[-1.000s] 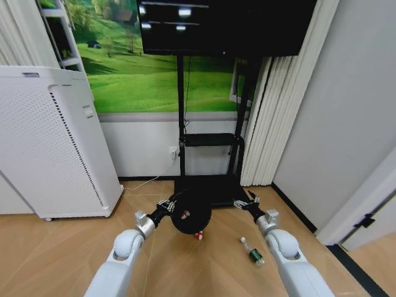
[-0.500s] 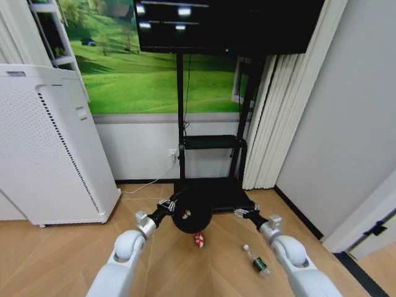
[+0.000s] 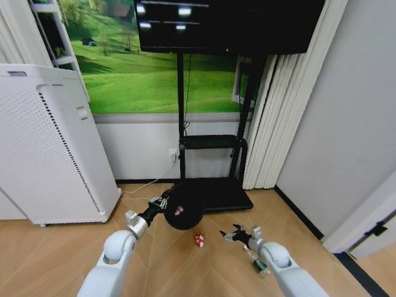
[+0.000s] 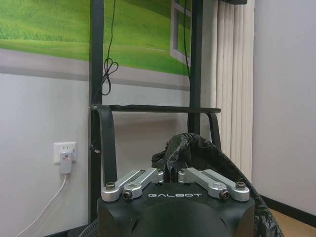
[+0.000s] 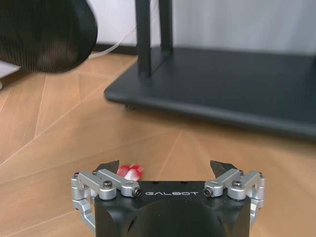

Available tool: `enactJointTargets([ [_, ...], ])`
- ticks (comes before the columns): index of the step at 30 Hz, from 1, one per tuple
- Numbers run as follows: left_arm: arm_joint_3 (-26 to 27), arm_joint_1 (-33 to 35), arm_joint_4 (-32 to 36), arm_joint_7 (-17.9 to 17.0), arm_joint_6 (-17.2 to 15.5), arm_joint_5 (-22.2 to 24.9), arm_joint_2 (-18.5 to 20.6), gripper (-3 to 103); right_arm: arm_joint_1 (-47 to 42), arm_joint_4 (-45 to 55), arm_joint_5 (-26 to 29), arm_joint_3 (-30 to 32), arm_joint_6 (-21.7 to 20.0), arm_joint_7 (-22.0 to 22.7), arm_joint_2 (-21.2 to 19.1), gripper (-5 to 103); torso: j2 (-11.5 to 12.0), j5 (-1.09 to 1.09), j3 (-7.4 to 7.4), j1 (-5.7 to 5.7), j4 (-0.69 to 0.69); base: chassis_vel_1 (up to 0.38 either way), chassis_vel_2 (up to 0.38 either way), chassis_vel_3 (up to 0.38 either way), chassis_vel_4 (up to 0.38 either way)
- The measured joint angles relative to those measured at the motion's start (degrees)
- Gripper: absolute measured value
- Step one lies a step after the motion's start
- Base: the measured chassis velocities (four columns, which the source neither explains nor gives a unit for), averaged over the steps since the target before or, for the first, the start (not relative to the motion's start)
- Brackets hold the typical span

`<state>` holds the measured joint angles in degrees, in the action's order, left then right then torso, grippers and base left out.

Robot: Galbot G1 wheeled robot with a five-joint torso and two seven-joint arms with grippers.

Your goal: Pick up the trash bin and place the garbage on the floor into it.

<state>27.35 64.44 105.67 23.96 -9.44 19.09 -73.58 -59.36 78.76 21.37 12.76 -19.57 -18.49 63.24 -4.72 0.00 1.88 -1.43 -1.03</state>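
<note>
My left gripper (image 3: pixel 159 203) is shut on the rim of the trash bin (image 3: pixel 184 210), a small black mesh basket held off the floor and tipped on its side. In the left wrist view the left gripper (image 4: pixel 170 172) pinches the bin's black liner (image 4: pixel 197 148). A red-and-white scrap (image 3: pixel 178 211) shows inside the bin. Another red-and-white scrap (image 3: pixel 199 239) lies on the floor just below it. My right gripper (image 3: pixel 232 236) hovers low and open, right of that scrap. In the right wrist view the scrap (image 5: pixel 130 171) lies just beyond the open right gripper (image 5: pixel 165 168). A green bottle (image 3: pixel 258 264) lies beside my right forearm.
A tall white cabinet (image 3: pixel 49 142) stands at the left. The black TV stand's flat base (image 3: pixel 216 193) and posts lie just behind the bin, with a white cord (image 3: pixel 145 184) on the floor. Curtains (image 3: pixel 266 124) and a grey wall close the right side.
The right gripper has dropped lower and swung left toward the red-and-white scrap on the floor. The left gripper has carried the bin slightly left and up.
</note>
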Motion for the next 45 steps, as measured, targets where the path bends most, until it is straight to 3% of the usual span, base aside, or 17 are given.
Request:
enactJointTargets([
  [4,0.42,0.21,0.23,0.28,0.29,-0.27,-0.5,7,3.1,-4.83,0.12,-4.71,-1.25,2.12,5.1,100,0.0,-0.01,0.0,0.0,0.02,0.0,0.0,0.0,0.0],
  [9,0.55,0.35,1.02,0.3,0.35,-0.32,-1.23,7,6.0,-9.93,0.16,-8.42,-1.29,1.63,7.9,100,0.0,0.0,0.0,0.0,0.02,0.0,0.0,0.0,0.0],
  [11,0.54,0.42,1.39,0.31,0.29,-0.28,-1.2,7,7.41,-12.21,-0.07,-9.95,-0.07,-2.41,7.96,100,0.0,-0.02,0.0,0.0,0.01,0.0,0.0,0.0,0.0],
  [12,0.53,0.48,1.69,0.34,0.23,-0.22,-1.11,7,8.85,-14.93,-1.78,-11.0,3.2,-7.91,7.73,100,0.0,0.0,0.0,0.0,0.01,0.0,0.0,0.0,0.0],
  [13,0.53,0.48,1.69,0.34,0.23,-0.22,-1.11,7,8.85,-14.93,-1.78,-11.0,3.2,-7.91,7.73,100,0.0,0.0,0.0,0.0,0.01,0.0,0.0,0.0,0.0],
  [16,0.58,1.07,2.29,0.42,0.18,-0.1,-1.05,7,11.68,-18.91,-6.26,-12.31,7.47,-15.16,7.03,100,0.0,-0.02,0.0,0.0,0.0,0.0,0.0,0.0,0.0],
  [20,0.56,2.04,2.76,0.75,0.17,-0.22,-1.18,7,13.98,-22.19,-8.01,-12.14,9.26,-16.61,8.25,100,0.0,-0.01,0.0,0.0,0.0,0.0,0.0,0.0,0.0],
  [28,-0.01,2.15,3.19,0.8,0.17,-0.42,-1.28,7,18.18,-29.61,-12.7,-10.91,10.55,-14.62,12.59,100,0.0,0.0,0.0,-0.01,0.02,0.0,0.0,0.0,0.0],
  [36,0.29,3.03,3.95,0.66,0.17,-0.72,-1.52,7,20.9,-36.53,-16.09,-9.23,8.66,-7.61,17.3,100,0.0,-0.01,0.0,-0.01,0.02,0.0,0.0,0.0,0.0],
  [45,0.59,3.12,4.25,0.66,0.18,-0.71,-1.61,7,21.93,-41.15,-20.11,-7.11,10.41,-6.6,19.24,100,0.0,0.0,0.0,0.0,0.01,0.0,0.0,0.0,0.0],
])
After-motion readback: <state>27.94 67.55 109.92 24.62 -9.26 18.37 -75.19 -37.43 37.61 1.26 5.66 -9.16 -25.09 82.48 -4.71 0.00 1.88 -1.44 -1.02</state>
